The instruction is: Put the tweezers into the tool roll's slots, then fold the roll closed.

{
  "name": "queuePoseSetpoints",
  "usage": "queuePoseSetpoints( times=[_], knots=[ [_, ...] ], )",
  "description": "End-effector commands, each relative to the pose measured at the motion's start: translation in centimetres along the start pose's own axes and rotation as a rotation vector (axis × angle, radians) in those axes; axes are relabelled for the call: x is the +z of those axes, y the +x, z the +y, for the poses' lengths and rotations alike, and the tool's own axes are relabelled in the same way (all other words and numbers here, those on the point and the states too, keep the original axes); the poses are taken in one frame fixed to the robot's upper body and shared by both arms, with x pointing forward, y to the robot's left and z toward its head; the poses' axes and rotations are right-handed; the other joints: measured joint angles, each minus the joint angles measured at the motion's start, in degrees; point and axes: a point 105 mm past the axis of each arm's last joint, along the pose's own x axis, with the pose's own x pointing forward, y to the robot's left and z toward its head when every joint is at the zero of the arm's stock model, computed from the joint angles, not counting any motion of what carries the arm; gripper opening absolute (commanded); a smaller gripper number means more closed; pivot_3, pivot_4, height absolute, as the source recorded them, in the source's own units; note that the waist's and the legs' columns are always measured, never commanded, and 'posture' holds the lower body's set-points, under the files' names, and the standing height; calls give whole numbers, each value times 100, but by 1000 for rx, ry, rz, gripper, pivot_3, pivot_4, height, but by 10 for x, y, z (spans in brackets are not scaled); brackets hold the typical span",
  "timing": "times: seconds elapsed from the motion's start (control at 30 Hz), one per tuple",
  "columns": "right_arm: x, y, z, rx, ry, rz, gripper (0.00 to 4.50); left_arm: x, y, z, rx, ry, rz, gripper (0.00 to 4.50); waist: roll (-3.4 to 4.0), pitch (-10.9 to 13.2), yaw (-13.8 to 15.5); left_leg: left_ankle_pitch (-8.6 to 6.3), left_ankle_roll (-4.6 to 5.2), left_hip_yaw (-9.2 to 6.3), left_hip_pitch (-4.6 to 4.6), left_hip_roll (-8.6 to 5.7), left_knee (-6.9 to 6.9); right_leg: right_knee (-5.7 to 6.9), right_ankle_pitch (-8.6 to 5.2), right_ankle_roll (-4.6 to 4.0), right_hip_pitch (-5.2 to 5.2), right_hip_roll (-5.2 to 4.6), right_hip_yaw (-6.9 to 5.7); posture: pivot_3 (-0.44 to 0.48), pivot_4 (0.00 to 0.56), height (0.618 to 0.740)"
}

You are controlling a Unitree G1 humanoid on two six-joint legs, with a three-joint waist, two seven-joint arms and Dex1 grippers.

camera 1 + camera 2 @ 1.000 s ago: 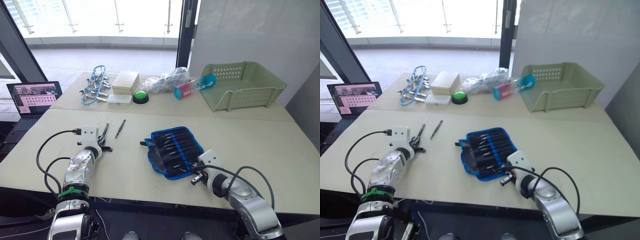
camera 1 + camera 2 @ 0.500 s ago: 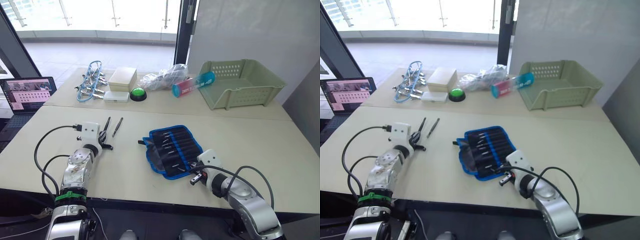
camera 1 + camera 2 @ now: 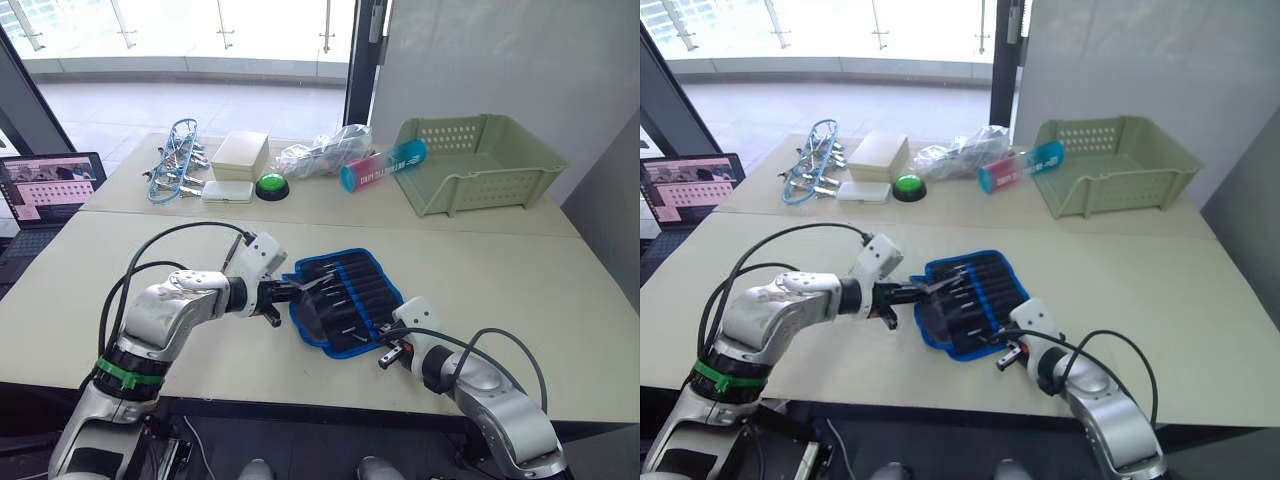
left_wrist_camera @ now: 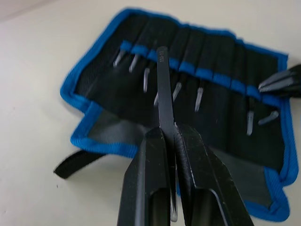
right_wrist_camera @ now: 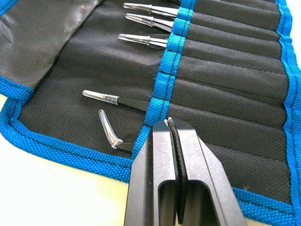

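Roll, black with blue edging, lies open near the middle of the bench, several tweezers already seated in its slots with capped tips showing. Left gripper holds one more tweezer clamped in its jaws at the roll's left edge; right gripper sits jaws closed, empty, on the near-right edge. Insertion and folding remain; exact slot count is hard to read.

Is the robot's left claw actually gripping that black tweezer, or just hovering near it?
Touching. The left wrist view shows the left gripper with its two black fingers pressed against both sides of the tweezer, which sticks out over the tool roll.
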Motion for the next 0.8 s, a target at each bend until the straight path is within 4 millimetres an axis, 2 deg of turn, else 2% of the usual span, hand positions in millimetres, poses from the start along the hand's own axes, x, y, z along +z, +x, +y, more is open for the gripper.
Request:
queuePoseSetpoints(
  times=[0.03,0.13,0.27,0.4,0.6,0.8],
  knots=[
    [-22,2,6,25,43,91,0,11,1,-14,-101,71,36,36,-5,9,3,0,0,0,-1,0,0,1,2,-3,-3,0,0,0,150,740],
    [-20,3,5,18,43,86,0,17,4,-22,-152,101,62,36,-5,10,3,0,0,0,-17,0,5,5,3,-6,-17,0,0,0,150,740],
    [-18,3,6,12,47,79,0,14,2,-28,-185,149,113,36,0,13,-27,0,0,0,-21,0,5,7,3,-6,-22,1,1,0,150,740],
    [-19,2,7,7,54,80,0,8,4,-27,-179,179,172,36,3,16,-20,1,1,0,-29,0,8,9,3,-6,-27,1,1,0,150,740],
    [-18,3,8,1,65,74,0,28,16,-24,-148,220,175,36,2,16,13,0,1,0,-38,0,19,10,4,-6,-31,1,-1,0,150,740],
    [-16,5,7,-3,66,66,0,22,23,-21,-153,258,232,36,6,18,-26,1,1,0,-38,0,18,17,3,-6,-34,2,0,0,150,740]
  ],
)
